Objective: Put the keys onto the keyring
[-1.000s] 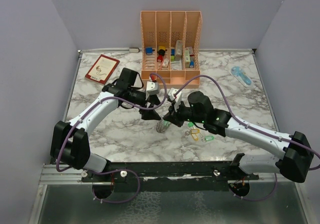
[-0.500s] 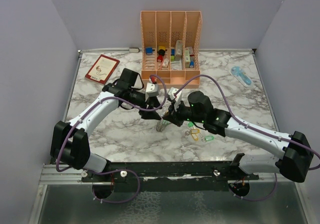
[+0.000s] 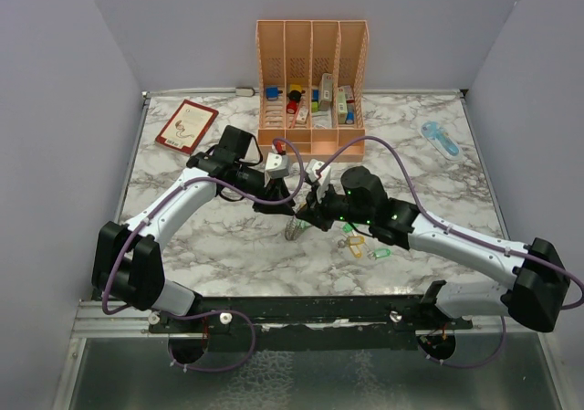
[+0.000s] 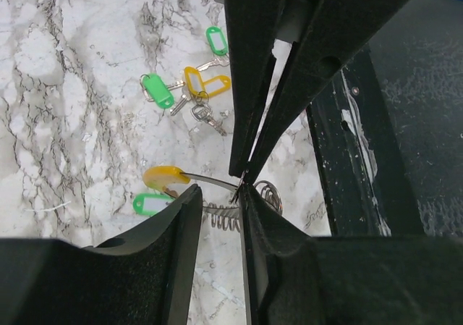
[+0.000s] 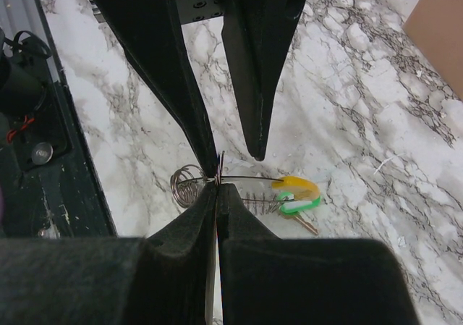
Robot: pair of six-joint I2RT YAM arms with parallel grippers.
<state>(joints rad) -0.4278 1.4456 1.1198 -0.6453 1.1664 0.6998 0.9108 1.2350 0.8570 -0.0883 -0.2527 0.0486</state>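
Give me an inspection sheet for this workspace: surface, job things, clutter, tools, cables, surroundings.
Surface: marble table, nothing spilled seen.
Job's things: keyring pinched by right tool; yellow key and green key at its wire, threading unclear; loose keys lie apart on the table.
Clutter: orange organizer with small items at back; red book back left; blue object back right.
Tools: right tool shut on keyring; left tool jaws apart beside it.
Cables: purple cables loop over both arms.
Surroundings: grey walls on three sides.
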